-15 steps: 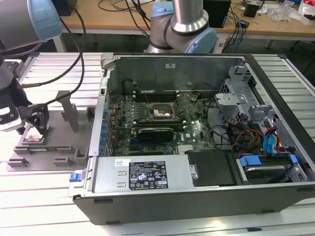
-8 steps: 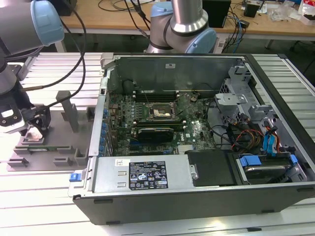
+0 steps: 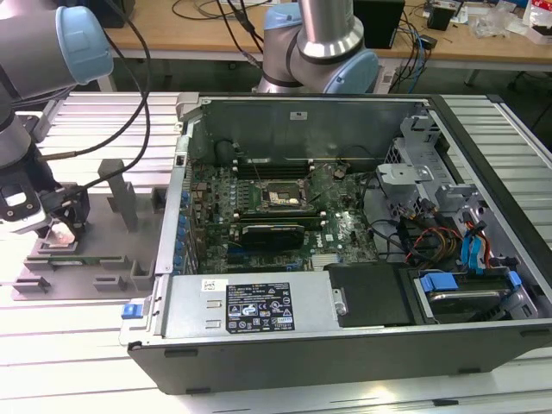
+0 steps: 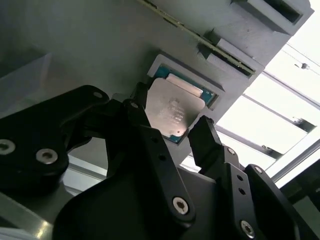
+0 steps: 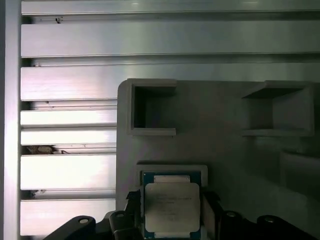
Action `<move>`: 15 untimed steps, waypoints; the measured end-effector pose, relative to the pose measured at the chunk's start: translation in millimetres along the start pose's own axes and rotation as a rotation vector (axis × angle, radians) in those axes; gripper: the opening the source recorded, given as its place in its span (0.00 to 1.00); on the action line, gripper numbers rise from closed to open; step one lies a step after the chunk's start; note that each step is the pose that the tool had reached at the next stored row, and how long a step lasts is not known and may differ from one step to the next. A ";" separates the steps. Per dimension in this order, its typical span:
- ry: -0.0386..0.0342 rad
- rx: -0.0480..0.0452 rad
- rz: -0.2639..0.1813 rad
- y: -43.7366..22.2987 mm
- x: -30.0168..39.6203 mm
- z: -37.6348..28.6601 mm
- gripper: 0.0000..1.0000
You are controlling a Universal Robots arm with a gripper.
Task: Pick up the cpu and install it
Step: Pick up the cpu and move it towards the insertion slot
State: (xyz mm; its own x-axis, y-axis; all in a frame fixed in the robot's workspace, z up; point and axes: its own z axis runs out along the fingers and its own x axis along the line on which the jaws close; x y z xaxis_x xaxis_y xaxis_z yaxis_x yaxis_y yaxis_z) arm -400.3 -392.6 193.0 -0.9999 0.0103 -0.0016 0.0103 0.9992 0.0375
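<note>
Gripper point(image 4: 171, 114) open above cpu point(image 4: 170, 107) at grey tray point(image 5: 225, 150) recess; computer case point(image 3: 345, 328) well apart

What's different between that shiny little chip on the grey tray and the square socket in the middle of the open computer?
The cpu has a bright silver top with a green rim; the socket is a dark frame around a pale centre. The cpu lies in a recess of the grey holder outside the case; the socket sits on the motherboard inside it. Both are square.
</note>
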 end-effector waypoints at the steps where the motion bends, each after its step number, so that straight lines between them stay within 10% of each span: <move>1: 0.0003 -0.0001 -0.011 0.0 -0.1 0.2 0.60; 15: 0.0009 0.0000 -0.016 -0.8 -0.2 6.1 0.60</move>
State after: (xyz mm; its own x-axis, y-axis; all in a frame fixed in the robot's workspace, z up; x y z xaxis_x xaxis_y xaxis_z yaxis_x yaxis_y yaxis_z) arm -400.0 -393.2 186.9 -1.0000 -0.0058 -0.0013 -0.0058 0.9993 0.0375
